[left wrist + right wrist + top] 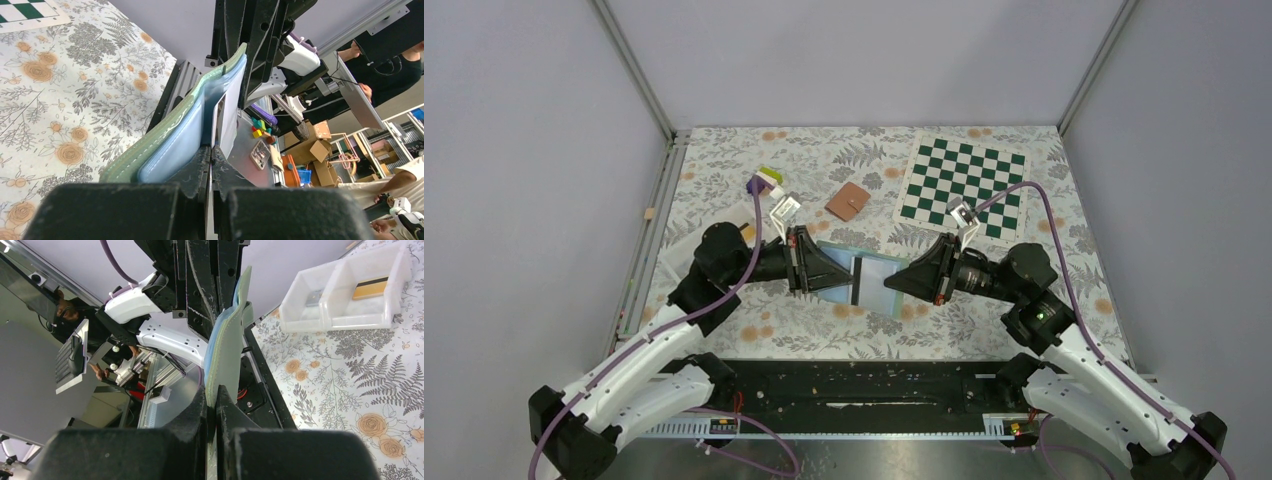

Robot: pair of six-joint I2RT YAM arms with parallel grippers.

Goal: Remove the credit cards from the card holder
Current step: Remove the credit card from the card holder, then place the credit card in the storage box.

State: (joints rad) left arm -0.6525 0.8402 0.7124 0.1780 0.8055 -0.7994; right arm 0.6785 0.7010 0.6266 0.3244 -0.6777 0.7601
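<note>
Two grippers: both are clamped shut, the right on the card holder (874, 266), the left on a white card in it.
Left gripper (210, 159): its jaws are pinched tight on a white card with a dark stripe, in the holder.
Right gripper (215, 405): its jaws are closed on the green outer cover at its edge.
Card holder: it hangs between the arms above the table (724, 180), near the middle, opened like a book, with blue pages inside the stitched green cover.
Why held so: the right steadies the holder while the left probably draws out the card it already holds. With both grippers occupied, the left is already picking a card.
Credit cards: one yellow-orange card (370, 287) with a dark stripe lies in a compartment of the white bin (345, 315) on the table. The pale sheet (230, 107) between the pages is a card too.
Task state: seemingly partway through. What else the pockets hold is hidden.
Next move: the left gripper likely pulls the gripped card out while the right steadies the holder. The pages are floppy and may sag shut.
Farther out: a brown wallet (848, 201) and a chessboard (964, 180) lie well apart from the holder.
</note>
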